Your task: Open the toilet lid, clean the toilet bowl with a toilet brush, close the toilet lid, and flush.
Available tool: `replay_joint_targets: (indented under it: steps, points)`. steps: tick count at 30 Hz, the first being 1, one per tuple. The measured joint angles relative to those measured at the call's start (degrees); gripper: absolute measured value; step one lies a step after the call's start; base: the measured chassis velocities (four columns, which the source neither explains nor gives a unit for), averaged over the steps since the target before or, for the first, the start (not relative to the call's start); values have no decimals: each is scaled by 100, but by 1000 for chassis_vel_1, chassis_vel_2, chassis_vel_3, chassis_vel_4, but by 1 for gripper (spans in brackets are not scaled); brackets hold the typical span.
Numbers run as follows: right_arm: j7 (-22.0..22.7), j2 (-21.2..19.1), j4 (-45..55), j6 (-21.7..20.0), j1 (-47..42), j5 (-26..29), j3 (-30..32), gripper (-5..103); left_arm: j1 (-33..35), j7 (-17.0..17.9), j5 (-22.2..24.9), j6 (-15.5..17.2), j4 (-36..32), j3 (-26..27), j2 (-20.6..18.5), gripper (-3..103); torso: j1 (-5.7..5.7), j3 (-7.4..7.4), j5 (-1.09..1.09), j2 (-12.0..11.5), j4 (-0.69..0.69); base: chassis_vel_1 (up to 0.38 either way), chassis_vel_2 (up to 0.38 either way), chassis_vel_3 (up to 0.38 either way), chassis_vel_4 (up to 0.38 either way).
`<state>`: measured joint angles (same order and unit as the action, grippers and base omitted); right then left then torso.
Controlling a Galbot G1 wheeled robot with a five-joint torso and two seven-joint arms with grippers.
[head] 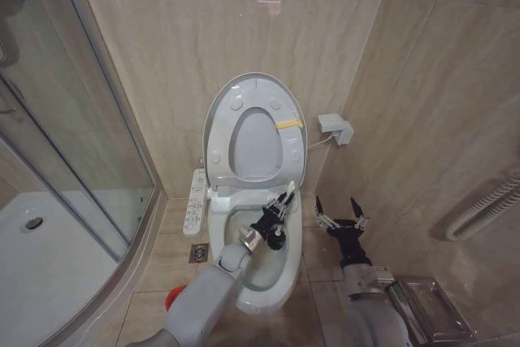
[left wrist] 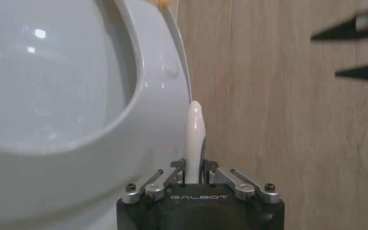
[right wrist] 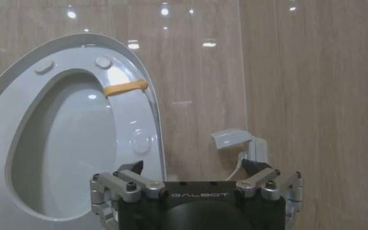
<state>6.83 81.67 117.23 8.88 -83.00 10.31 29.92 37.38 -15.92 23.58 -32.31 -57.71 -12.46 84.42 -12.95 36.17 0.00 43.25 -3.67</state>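
The toilet lid [head: 213, 119] stands raised against the wall at twelve o'clock, with the seat [head: 286, 148] and its yellow tag [head: 289, 123] up against it, so the toilet bowl [head: 260, 282] lies open below. The left gripper [head: 279, 213] hangs over the bowl, fingers clamped on the toilet brush [head: 286, 197]; its white handle points up toward one o'clock, and the dark bristle end shows below the fingers. In the left wrist view that handle [left wrist: 194, 141] rises from between the closed fingers beside the seat's rim. The right gripper [head: 340, 214] hovers just at three o'clock of the bowl, fingers spread apart and holding nothing, below a small wall box [head: 335, 127]. A control panel [head: 195, 201] sits at nine o'clock of the bowl.
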Motion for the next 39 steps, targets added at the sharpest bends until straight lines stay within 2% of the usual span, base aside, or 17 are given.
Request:
replay_joint_targets:
  steps: [4, 12, 21, 24, 27, 31, 38, 39]
  points:
    - [0, 0, 0, 0, 0, 0, 0, 100, 22, -61, -13, -38, 224, 68, 45, 18, 0, 0, 0, 0, 1, 0, 0, 0, 0]
    - [0, 0, 0, 0, 0, 0, 0, 100, -115, -42, 23, 12, 33, 104, 66, 18, 0, 0, 0, 0, 0, 0, 0, 0, 0]
    - [0, 0, 0, 0, 0, 0, 0, 100, 133, -136, -20, -88, 257, 71, 89, 18, 0, 0, 0, 0, 0, 0, 0, 0, 0]
    - [0, 0, 0, 0, 0, 0, 0, 100, 192, -146, -23, -40, 41, 149, -5, 18, 0, 0, 0, 0, 0, 0, 0, 0, 0]
    - [0, 0, 0, 0, 0, 0, 0, 100, 434, -162, -15, 148, -529, 419, -245, 18, 0, 0, -1, 0, 1, 0, 0, 0, 0]
    - [0, 0, 0, 0, 0, 0, 0, 100, 694, -134, -68, 222, -1047, 650, -511, 18, 0, 0, 0, 0, 3, 0, 0, 0, 0]
    - [0, 0, 0, 0, 0, 0, 0, 100, 1251, 233, -254, 486, -2330, 1076, -952, 18, 0, 0, -2, 0, 0, 0, 0, 0, 0]
    - [0, 0, 0, 0, 0, 0, 0, 100, 1251, 233, -254, 486, -2330, 1076, -952, 18, 0, 0, -2, 0, 0, 0, 0, 0, 0]
